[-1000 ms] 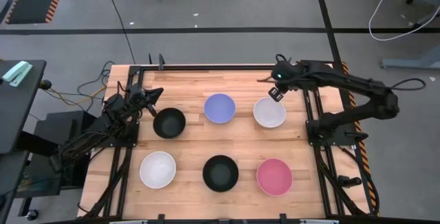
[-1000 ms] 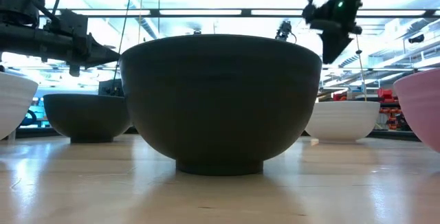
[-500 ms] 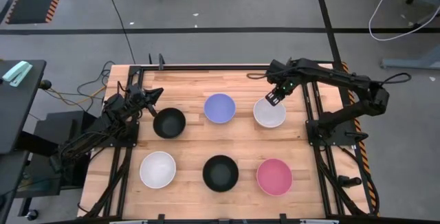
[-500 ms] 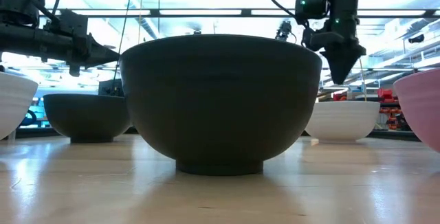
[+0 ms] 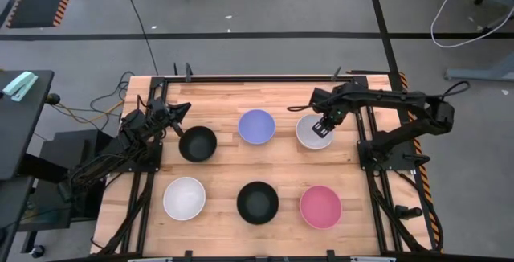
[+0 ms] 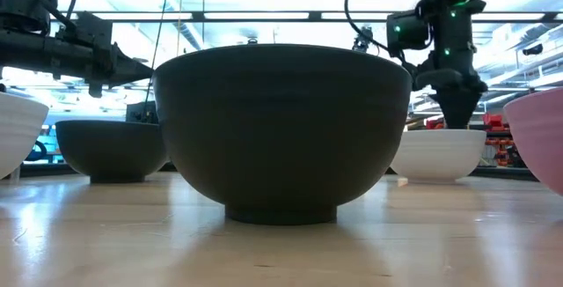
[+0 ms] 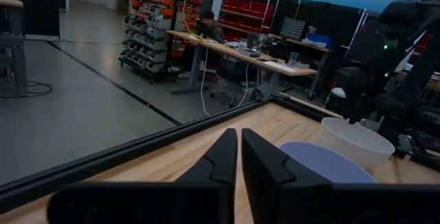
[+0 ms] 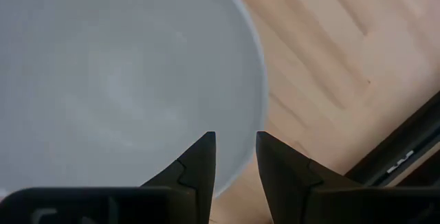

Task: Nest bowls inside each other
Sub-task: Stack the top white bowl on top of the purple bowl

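Note:
Six bowls stand on their bases on the wooden table: a black bowl [image 5: 197,144], a lavender-blue bowl [image 5: 257,126] and a white bowl [image 5: 307,139] in the far row, and a white bowl [image 5: 184,198], a black bowl [image 5: 258,202] and a pink bowl [image 5: 320,206] in the near row. My right gripper [image 5: 322,128] [image 8: 234,138] is open and points down over the far-right white bowl [image 8: 117,80]. One finger stands over the bowl's inside and one by its rim. My left gripper [image 5: 183,111] [image 7: 239,136] waits shut, beside the far black bowl. My right gripper comes from above at the right-hand part of the far-right white bowl's rim [image 8: 260,107], with one finger over the inside and one at the rim's outer side. I cannot tell whether the fingers touch it. The bowl stands on the table.
Metal frame rails [image 5: 365,133] run along the table's right edge close to my right arm. Bare wood lies between the two rows of bowls. The near black bowl [image 6: 281,128] fills the middle of the low view.
My right gripper has come down and toward the table's near edge, from above the far side of the far-right white bowl to its rim. The bowls have stayed in place.

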You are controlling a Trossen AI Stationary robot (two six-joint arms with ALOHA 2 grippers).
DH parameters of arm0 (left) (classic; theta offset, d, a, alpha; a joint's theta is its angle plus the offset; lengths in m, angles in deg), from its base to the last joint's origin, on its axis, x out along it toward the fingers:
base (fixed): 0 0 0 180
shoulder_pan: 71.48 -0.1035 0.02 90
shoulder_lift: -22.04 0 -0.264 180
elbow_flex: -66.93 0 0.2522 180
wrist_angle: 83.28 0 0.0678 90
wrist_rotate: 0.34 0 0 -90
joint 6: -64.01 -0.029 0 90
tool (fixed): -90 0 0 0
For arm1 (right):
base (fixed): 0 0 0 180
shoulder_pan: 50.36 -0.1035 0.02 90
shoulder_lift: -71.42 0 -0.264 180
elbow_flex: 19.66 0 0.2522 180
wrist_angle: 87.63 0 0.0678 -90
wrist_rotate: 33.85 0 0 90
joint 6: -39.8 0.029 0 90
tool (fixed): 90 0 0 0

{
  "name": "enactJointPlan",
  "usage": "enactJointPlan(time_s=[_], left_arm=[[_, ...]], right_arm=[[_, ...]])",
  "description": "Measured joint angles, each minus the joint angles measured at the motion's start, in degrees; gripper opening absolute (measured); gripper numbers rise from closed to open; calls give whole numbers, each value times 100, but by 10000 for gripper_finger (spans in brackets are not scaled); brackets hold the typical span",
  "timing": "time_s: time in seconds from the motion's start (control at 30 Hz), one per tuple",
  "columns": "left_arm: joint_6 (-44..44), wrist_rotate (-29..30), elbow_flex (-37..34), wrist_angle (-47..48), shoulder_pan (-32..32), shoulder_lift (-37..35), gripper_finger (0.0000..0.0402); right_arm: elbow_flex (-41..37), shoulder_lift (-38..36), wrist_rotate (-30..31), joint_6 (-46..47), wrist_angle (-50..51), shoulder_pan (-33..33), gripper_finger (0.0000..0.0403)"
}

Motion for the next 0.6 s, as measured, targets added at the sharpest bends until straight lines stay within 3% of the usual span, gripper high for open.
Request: enactJointPlan(time_s=[0.37, 0.6], left_arm=[[-2, 0, -2, 0, 0, 0, 33], [0, 0, -1, -1, 0, -1, 33]], right_arm=[[-168, 64, 20, -105, -374, 292, 113], [-168, 503, 0, -178, -651, 276, 113]])
